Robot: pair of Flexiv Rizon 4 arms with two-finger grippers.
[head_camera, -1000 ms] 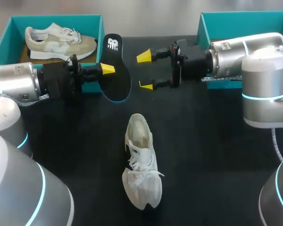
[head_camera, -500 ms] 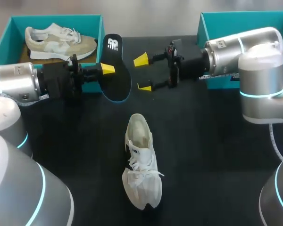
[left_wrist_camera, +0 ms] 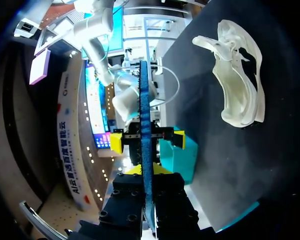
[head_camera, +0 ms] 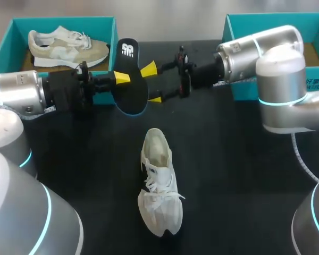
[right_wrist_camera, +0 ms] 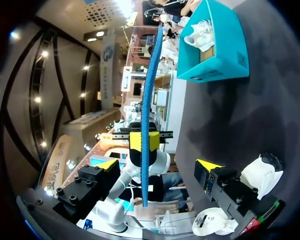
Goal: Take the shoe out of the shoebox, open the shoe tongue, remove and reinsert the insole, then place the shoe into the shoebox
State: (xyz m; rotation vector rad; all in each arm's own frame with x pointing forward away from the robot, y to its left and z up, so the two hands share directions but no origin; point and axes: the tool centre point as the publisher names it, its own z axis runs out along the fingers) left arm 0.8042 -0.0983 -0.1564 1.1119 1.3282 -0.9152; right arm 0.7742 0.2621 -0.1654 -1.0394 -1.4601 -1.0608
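Note:
A black insole [head_camera: 131, 79] with a blue edge hangs above the table, and my left gripper [head_camera: 120, 78] is shut on its left side. In the left wrist view the insole [left_wrist_camera: 145, 125] shows edge-on, running out from between my left gripper [left_wrist_camera: 146, 172]. My right gripper [head_camera: 151, 84] stands open at the insole's right edge, one yellow tip on either side. From the right wrist the insole [right_wrist_camera: 150, 100] rises between the spread fingers of my right gripper [right_wrist_camera: 157, 167]. The white shoe [head_camera: 159, 183] lies on the black table below, tongue open; it also shows beside the left gripper, shoe [left_wrist_camera: 237, 85].
A teal shoebox [head_camera: 8, 42] at the back left holds a second, beige-and-white shoe [head_camera: 66, 46]. Another teal shoebox [head_camera: 239, 24] stands at the back right, behind my right arm. The black table [head_camera: 228, 170] stretches around the white shoe.
My right arm has moved left, bringing its open fingers up to the insole's right edge. The left arm, the insole and the shoe have kept still.

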